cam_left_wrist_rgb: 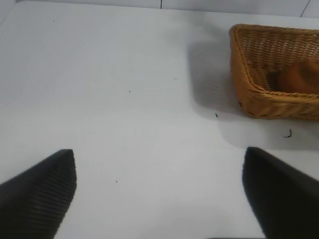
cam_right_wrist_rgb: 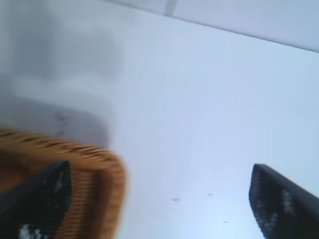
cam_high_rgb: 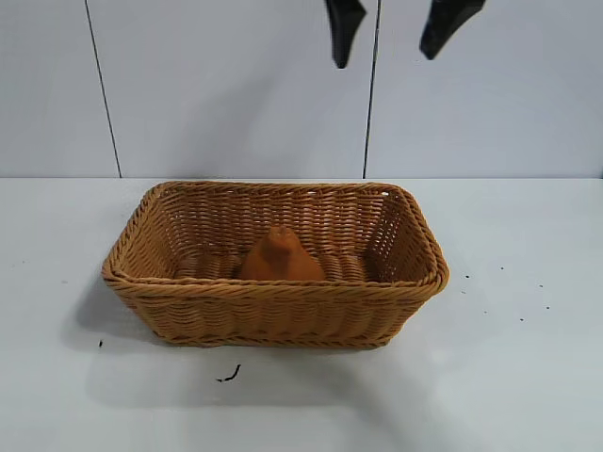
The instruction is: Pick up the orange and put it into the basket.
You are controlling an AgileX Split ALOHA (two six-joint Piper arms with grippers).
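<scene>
— What's that basket [cam_high_rgb: 273,301] made of?

— Woven wicker, tan-brown, rectangular with rounded corners. The sides flare outward and a braided rim runs round the top. You can see gaps in the weave along the far wall.

— And the orange [cam_high_rgb: 280,257]?

— It's lying inside the basket, on the bottom, about in the middle and toward the near wall. Matte orange-brown, lumpy, more pear-shaped than round, with a knobbed neck pointing up. Nothing is touching it.

— Any writing or labels?

— None I can read on the basket, the fruit or the table [cam_high_rgb: 528,377]. The table is plain white and smooth, with a few small dark specks and a little curled black scrap [cam_high_rgb: 230,375] just in front of the basket.

— Where are the grippers?

— The right gripper [cam_high_rgb: 396,28] hangs high above the basket's back right corner, its two dark fingers spread wide and holding nothing. From its own camera, one finger sits over the basket's corner, the other over bare table. The left gripper [cam_left_wrist_rgb: 159,194] is off to the side, well apart from the basket, its ribbed black fingers also spread wide over bare table.

— Room to move?

— Open white surface on every side of the basket, and a pale panelled wall [cam_high_rgb: 236,85] behind.
</scene>
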